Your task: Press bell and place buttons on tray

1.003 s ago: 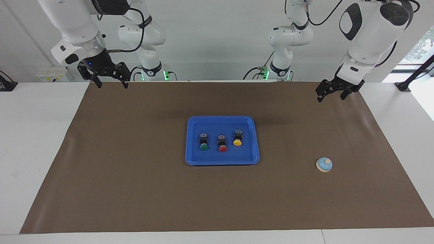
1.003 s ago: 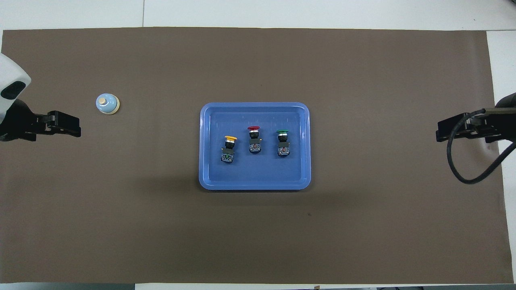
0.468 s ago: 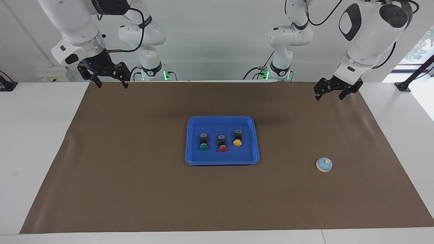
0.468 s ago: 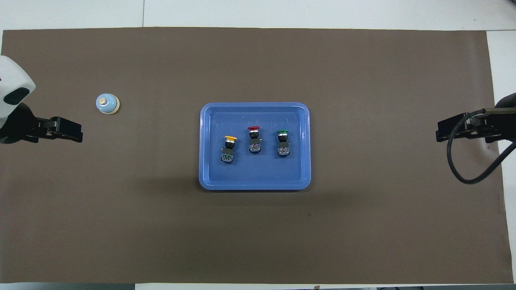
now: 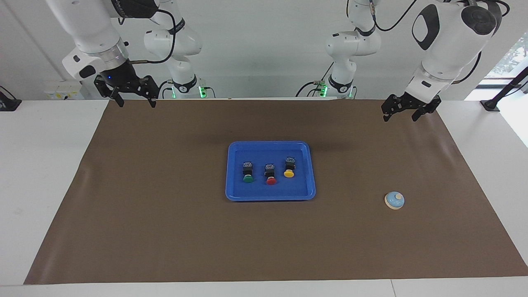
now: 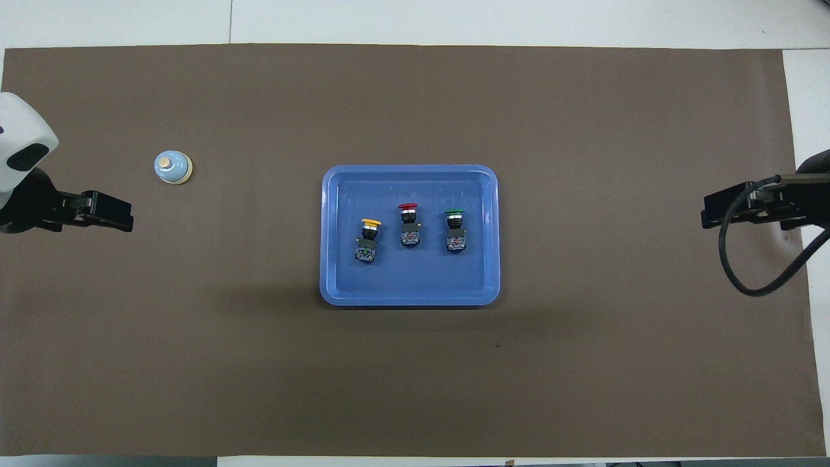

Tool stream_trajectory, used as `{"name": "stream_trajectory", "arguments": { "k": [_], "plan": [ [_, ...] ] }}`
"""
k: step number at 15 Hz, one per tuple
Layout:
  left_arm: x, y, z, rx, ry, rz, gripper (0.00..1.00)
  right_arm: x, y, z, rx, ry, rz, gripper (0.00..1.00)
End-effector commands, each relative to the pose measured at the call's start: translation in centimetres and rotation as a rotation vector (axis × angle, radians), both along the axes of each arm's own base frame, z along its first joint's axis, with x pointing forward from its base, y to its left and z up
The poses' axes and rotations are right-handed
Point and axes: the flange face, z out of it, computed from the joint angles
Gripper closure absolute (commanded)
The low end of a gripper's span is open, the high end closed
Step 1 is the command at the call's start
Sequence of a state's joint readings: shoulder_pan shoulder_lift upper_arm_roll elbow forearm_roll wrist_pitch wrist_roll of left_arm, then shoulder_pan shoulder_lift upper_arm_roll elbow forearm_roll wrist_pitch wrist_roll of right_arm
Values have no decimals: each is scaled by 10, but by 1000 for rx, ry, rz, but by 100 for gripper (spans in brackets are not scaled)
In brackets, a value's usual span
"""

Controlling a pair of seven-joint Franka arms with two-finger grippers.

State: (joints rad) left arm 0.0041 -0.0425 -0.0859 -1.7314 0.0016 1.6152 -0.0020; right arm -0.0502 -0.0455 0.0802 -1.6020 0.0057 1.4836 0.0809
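The blue tray (image 5: 237, 190) lies in the middle of the brown mat. Three buttons lie in it on their sides in a row: green (image 5: 248, 178), red (image 5: 271, 180), yellow (image 5: 288, 173). In the overhead view the tray (image 6: 337, 279) holds yellow (image 6: 370, 224), red (image 6: 408, 208) and green (image 6: 454, 213). The light-blue bell (image 5: 394, 200) stands on the mat toward the left arm's end, also in the overhead view (image 6: 173, 167). My left gripper (image 5: 399, 118) hangs open and empty over the mat's edge, well clear of the bell. My right gripper (image 5: 137, 104) waits open and empty over the mat's other end.
The brown mat (image 5: 165, 214) covers most of the white table (image 5: 37, 173). The left gripper (image 6: 123, 219) and right gripper (image 6: 708, 217) show at the sides of the overhead view. A black cable (image 6: 733, 272) loops from the right arm.
My left gripper has barely moved. The right arm, tray, buttons and bell have not moved.
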Motion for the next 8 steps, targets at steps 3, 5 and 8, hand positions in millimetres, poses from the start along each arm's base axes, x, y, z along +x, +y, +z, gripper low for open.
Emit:
{"name": "stream_trajectory", "arguments": {
  "k": [3, 5, 8],
  "plan": [
    [-5, 11, 7, -13, -14, 15, 0, -5, -3, 0, 19, -4, 16, 0],
    [-5, 4, 7, -12, -15, -2, 0, -5, -3, 0, 19, -4, 16, 0],
    [-4, 4, 7, -11, -21, -2, 0, -5, -3, 0, 19, -4, 16, 0]
  ]
}}
